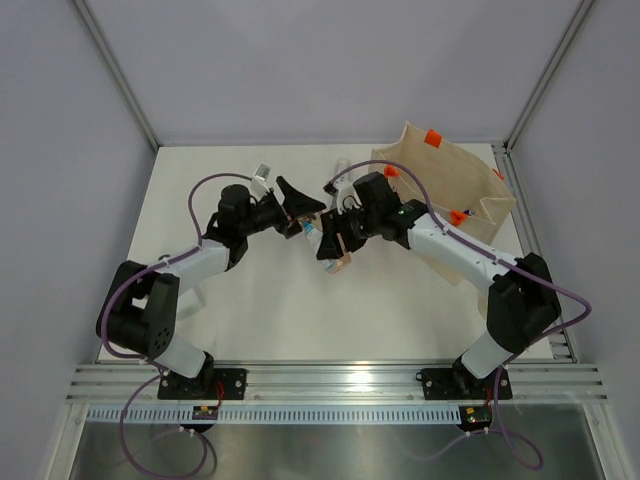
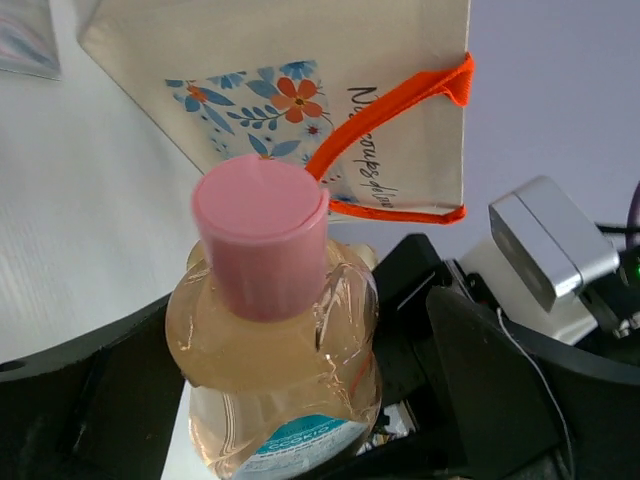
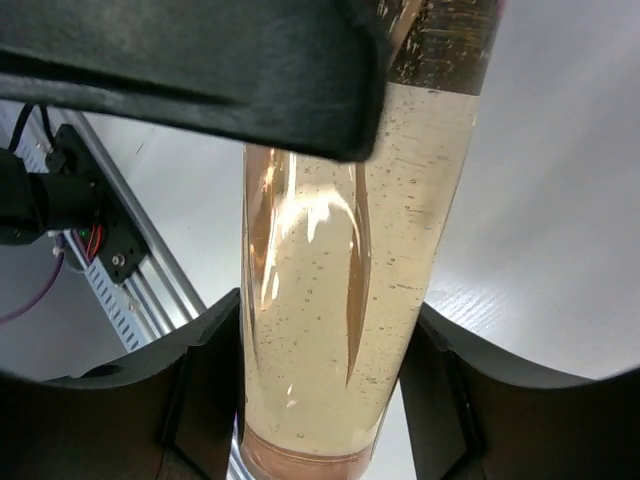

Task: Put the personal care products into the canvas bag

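Between my right fingers: the peach-pink bottle (image 3: 320, 250), with a black finger pressed against each of its sides.
Right hand (image 3: 325, 330): closed part-way onto the bottle and gripping it.
Left hand (image 2: 290, 385): spread wide around the same bottle, fingers standing off it on the right side. On the left side I cannot tell whether they touch.
Toward my left fingertips: the bottle's pink cap (image 2: 262, 235).
Beyond my left fingertips: the canvas bag (image 2: 300, 60), with an orange handle (image 2: 400, 100) looping down its printed side. Its inside shows in part from above.
Cut off: the bottle's label runs off the bottom edge of the left wrist view.
Hidden: in the right wrist view a dark shape (image 3: 200, 70) crosses the bottle's upper end. From above, both hands cover most of the bottle.
Unclear: a pale printed thing (image 2: 25, 40) at the frame corner. I cannot tell what it is.
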Tool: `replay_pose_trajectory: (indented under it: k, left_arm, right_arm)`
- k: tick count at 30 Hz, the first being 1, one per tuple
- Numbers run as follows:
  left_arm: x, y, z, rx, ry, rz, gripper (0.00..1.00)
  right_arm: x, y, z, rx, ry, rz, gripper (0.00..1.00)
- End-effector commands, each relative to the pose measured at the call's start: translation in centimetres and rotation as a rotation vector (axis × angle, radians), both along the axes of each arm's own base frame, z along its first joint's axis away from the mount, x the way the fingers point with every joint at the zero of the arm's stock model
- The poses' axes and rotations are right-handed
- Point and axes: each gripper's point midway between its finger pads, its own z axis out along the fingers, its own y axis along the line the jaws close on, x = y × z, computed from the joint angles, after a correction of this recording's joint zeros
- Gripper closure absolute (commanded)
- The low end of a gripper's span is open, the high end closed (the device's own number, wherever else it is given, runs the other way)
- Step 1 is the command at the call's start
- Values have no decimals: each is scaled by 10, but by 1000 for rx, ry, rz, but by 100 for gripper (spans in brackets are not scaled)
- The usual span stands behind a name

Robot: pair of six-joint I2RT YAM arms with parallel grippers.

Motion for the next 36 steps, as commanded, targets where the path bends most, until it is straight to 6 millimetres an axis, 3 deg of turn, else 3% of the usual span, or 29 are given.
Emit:
replay_pose_trajectory:
  k: [1,2,3,8,14,16,18,19,20,21,23,24,25,27,30,32,36]
  left_arm:
    - [-15,-7,45,-17,-193,-112,1]
    - [-9,-4,52,20,-218,-83,1]
    - [-11,1,37,92,-155,-73,1]
    - [-1,43,41,385,-237,81,1]
    - [-2,79,55,444,-266,163,1]
    - [-2,91,55,494,-287,186,1]
    - [-7,110,49,574,-275,243,1]
    - [-4,129,38,664,-269,310,1]
    - [-8,142,30,719,-247,338,1]
    - [-12,155,33,772,-271,381,1]
    - [-20,189,14,889,-207,505,1]
    - [-24,198,12,906,-200,542,1]
    - [-30,206,19,903,-225,578,1]
    - [-40,216,8,923,-211,606,1]
    - [-51,225,6,930,-217,644,1]
    - [-55,230,8,932,-213,670,1]
    - [-58,239,7,922,-162,744,1]
  right_arm:
    - [1,-15,64,180,-132,169,100]
    - [6,-22,69,184,-170,188,100]
    - [12,-34,76,181,-179,180,100]
    - [8,-61,123,185,-332,201,100]
    - [-3,-78,153,203,-389,194,100]
    - [-6,-87,175,212,-448,176,100]
    - [-1,-103,203,206,-528,136,100]
    - [1,-112,213,190,-565,107,100]
    - [8,-130,230,165,-612,64,100]
    - [13,-141,239,149,-642,37,100]
    - [26,-166,247,93,-689,-8,100]
    - [36,-194,254,53,-708,-77,100]
    - [47,-208,250,29,-699,-102,100]
    - [68,-250,239,-78,-702,-157,100]
    - [84,-282,212,-244,-679,-147,100]
    - [97,-291,184,-302,-635,-104,100]
    - [101,-293,128,-307,-484,-24,100]
